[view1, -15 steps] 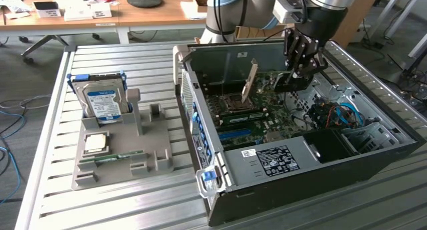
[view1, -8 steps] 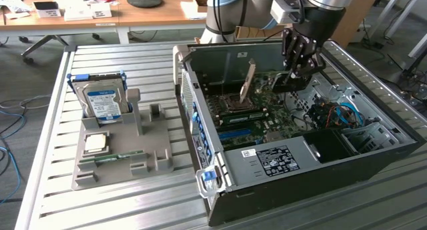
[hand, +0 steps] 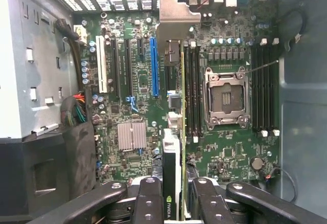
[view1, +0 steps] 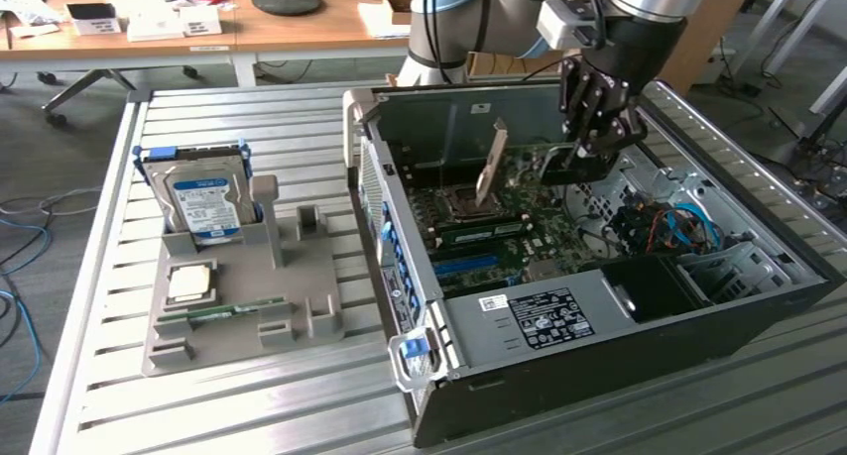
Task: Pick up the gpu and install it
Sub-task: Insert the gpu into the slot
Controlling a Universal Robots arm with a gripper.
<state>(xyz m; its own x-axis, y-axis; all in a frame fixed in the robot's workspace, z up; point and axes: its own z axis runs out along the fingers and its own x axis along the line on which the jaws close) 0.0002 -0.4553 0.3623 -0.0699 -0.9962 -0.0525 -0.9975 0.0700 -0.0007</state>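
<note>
Gpu (hand: 172,173) sits clamped edge-on between the jaws, a black finger (hand: 148,198) pressed to each face, inside the open computer case (view1: 609,376). Its grey end bracket (hand: 176,17) points toward the vented case wall. It hangs over the green motherboard (hand: 127,81), lined up just beside the long blue slot (hand: 155,65) and between that slot and the black memory slots (hand: 191,91). Whether its lower edge touches the board cannot be told.

Past the memory slots lies the bare processor socket (hand: 227,98). On the other side of the blue slot are black slots, a white slot (hand: 102,70), a small finned heatsink (hand: 132,134) and a bundle of coloured wires (hand: 76,111) at the case wall. Blue cables (view1: 681,227) coil in the bay beside the board, next to the labelled power supply (view1: 549,314).

Outside the case, toward the exterior view's left, a grey tray (view1: 311,267) rests on the slatted metal surface (view1: 265,405). It holds an upright hard drive (view1: 205,202), a square processor chip (view1: 192,282) and a narrow memory stick (view1: 236,311).

Farther back stand wooden desks (view1: 304,29) with small boxes on them.
</note>
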